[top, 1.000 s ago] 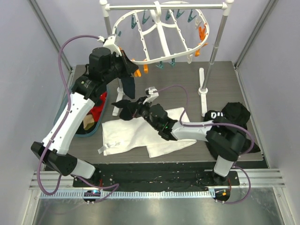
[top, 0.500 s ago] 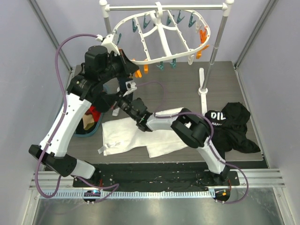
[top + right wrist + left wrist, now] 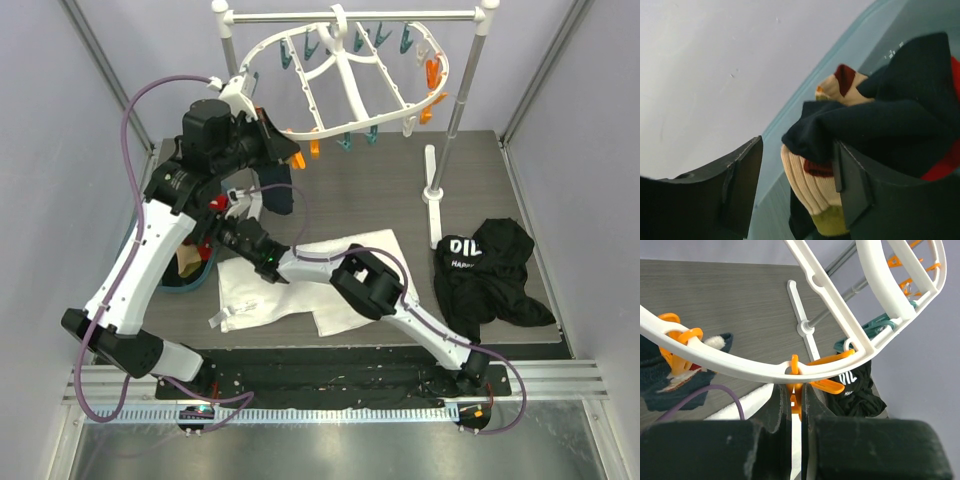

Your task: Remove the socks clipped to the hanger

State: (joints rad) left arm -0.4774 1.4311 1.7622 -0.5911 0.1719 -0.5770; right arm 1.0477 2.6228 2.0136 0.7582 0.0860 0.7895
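Now my left gripper pinches shut on an orange clip under the hanger rim; to its left one dark sock hangs clipped. My right gripper stands open, socks heaped just ahead in the teal tub.

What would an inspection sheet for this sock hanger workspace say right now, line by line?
Surface: dark wood-grain table, bare where no fabric lies.
Job's things: white hanger hangs from the rail; one dark sock is clipped to it; other socks lie in the teal bin.
Clutter: white cloth; black garment with white lettering.
Grippers: left gripper shut on an orange clip at the hanger's rim; right gripper open over the bin.
Cables: a purple cable loops off each arm.
Surroundings: grey rail on upright poles; pale walls.
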